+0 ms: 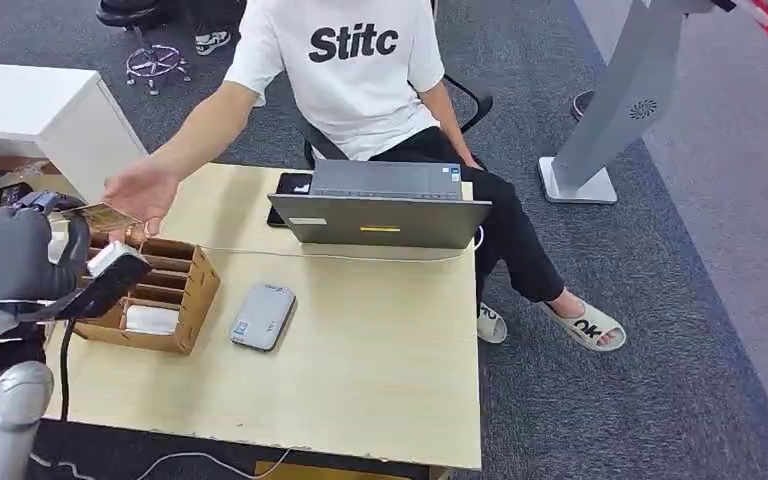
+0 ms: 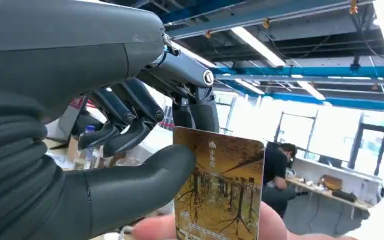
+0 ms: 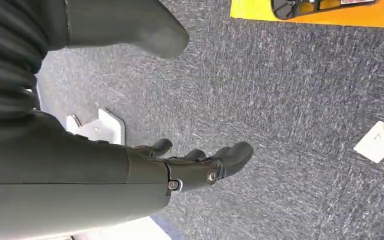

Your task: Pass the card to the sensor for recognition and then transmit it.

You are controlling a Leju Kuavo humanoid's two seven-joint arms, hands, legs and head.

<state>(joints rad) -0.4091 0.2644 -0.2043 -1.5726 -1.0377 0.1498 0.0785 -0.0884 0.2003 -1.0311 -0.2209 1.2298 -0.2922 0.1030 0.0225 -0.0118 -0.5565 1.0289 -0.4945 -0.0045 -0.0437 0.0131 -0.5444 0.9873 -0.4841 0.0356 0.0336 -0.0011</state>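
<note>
Left hand (image 2: 130, 165) pinches the card (image 2: 219, 187) between thumb and fingers, raised beside the cardboard organizer (image 1: 160, 292). Just past the hand, the person's open palm (image 1: 140, 192) touches the card's far edge. Right hand (image 3: 200, 162) hangs over grey carpet (image 3: 290, 100), fingers loosely extended, holding nothing. Beyond the organizer lies the grey sensor (image 1: 263, 315).

Left side: the cardboard organizer (image 1: 150, 295) is standing just beside the left hand (image 1: 15, 255), and a person's hand (image 1: 142, 192) is reaching in above it.
Middle: the sensor (image 1: 263, 316) is lying amid bare table (image 1: 380, 360).
Far edge: the laptop (image 1: 380, 207) is blocking passage.
</note>
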